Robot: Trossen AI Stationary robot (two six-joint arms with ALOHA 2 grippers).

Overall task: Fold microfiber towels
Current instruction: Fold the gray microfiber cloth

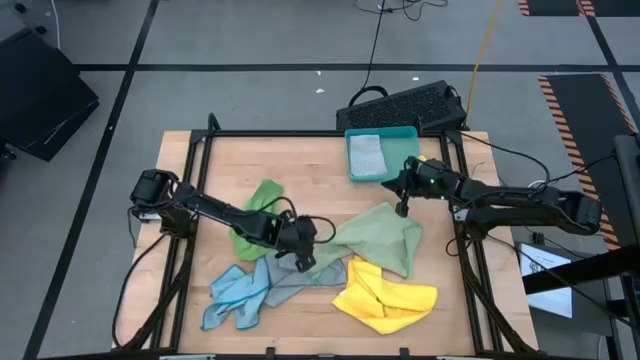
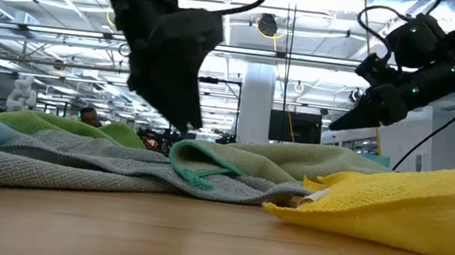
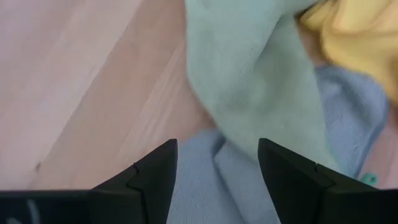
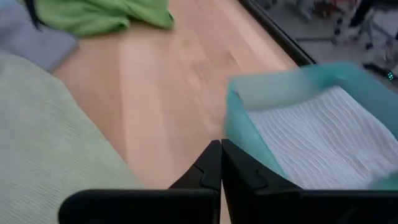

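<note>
Nearest the lower edge of the high view, your yellow towel is lying crumpled at lower centre-right of the wooden surface, and the light blue towel is sprawling at lower centre-left, with a grey towel bunched between them. In the low view the yellow towel is filling the lower right and the grey one is stretching across the lower left.

A little farther up, your left gripper is hanging over the middle of the pile, at the spot where the grey and pale green cloths are meeting. Its fingers are standing apart and are gripping nothing; the left wrist view is showing them spread above the grey cloth, with the pale green towel running between and beyond them.

That pale green towel is lying rumpled at centre-right, touching the yellow one. The bright green towel is sitting at centre-left, partly under the left arm.

Farther up, your right gripper is hovering at the upper edge of the pale green towel, fingers pressed fully together and carrying nothing.

Just beyond it, toward the top centre-right, the teal tray is holding a folded white cloth.
</note>
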